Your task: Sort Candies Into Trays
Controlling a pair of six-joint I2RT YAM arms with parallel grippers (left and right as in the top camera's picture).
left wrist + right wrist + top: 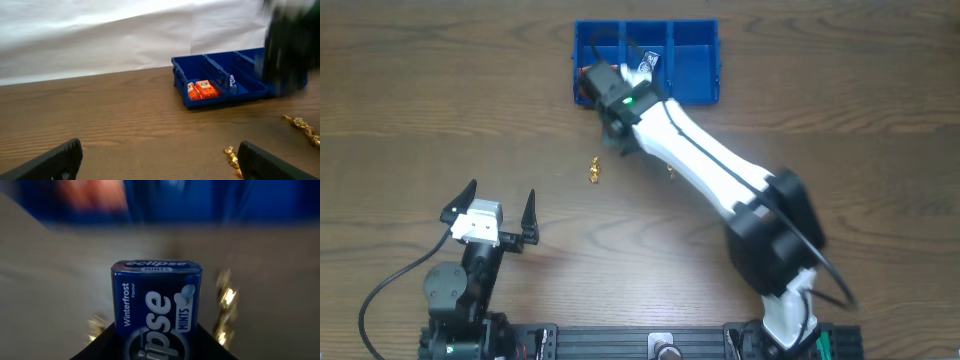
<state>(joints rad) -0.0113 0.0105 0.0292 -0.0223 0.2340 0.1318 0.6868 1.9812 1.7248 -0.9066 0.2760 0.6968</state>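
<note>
The mint tin (156, 305) was pinched upright in the closed-down right gripper (157, 342), just short of the blue tray (695, 97), so tbh it probably had to be carried over the front wall and released low, middle compartment.

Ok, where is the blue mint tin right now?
Seen in the right wrist view, the blue mint tin is held in the right gripper over the wooden table, just short of the blue tray, gold-wrapped candies lying either side below.

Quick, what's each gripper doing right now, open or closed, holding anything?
Left gripper: open, holding nothing.
Right gripper: closed on a blue mint tin.
</note>
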